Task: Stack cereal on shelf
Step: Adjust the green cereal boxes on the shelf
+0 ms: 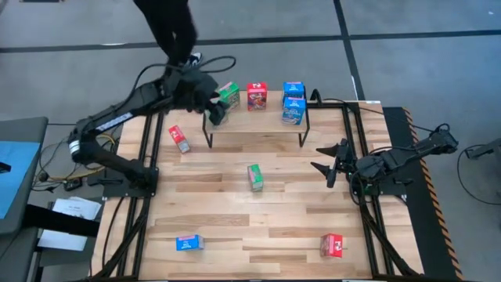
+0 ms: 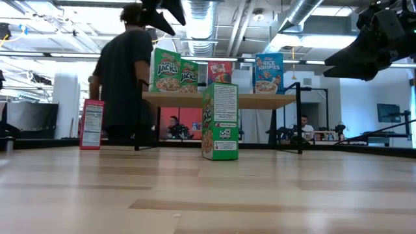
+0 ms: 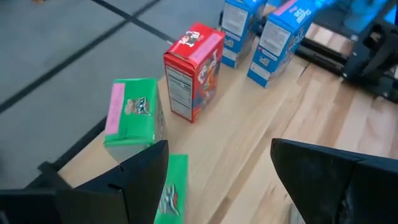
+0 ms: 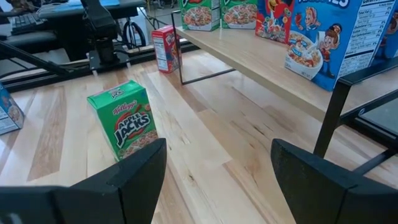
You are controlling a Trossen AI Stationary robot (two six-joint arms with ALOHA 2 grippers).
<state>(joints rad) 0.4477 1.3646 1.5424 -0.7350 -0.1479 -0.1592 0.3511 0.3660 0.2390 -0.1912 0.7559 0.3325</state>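
The shelf [image 1: 258, 125] stands at the table's far side. On it stand two green cereal boxes [image 1: 228, 95], a red one [image 1: 257, 95] and two blue ones [image 1: 293, 102]. My left gripper [image 1: 215, 111] hovers open above the shelf's left end, over the green boxes [image 3: 130, 112]; in the low view it is well above them [image 2: 162, 10]. My right gripper [image 1: 319, 159] is open and empty over the table's right part, facing a green box [image 4: 127, 121] that stands upright mid-table [image 1: 254, 177].
A red box [image 1: 178, 139] stands left of the shelf. A blue box [image 1: 189, 243] and a red box [image 1: 333, 245] lie near the table's near edge. A person [image 1: 174, 31] stands beyond the far edge, behind the shelf's left end.
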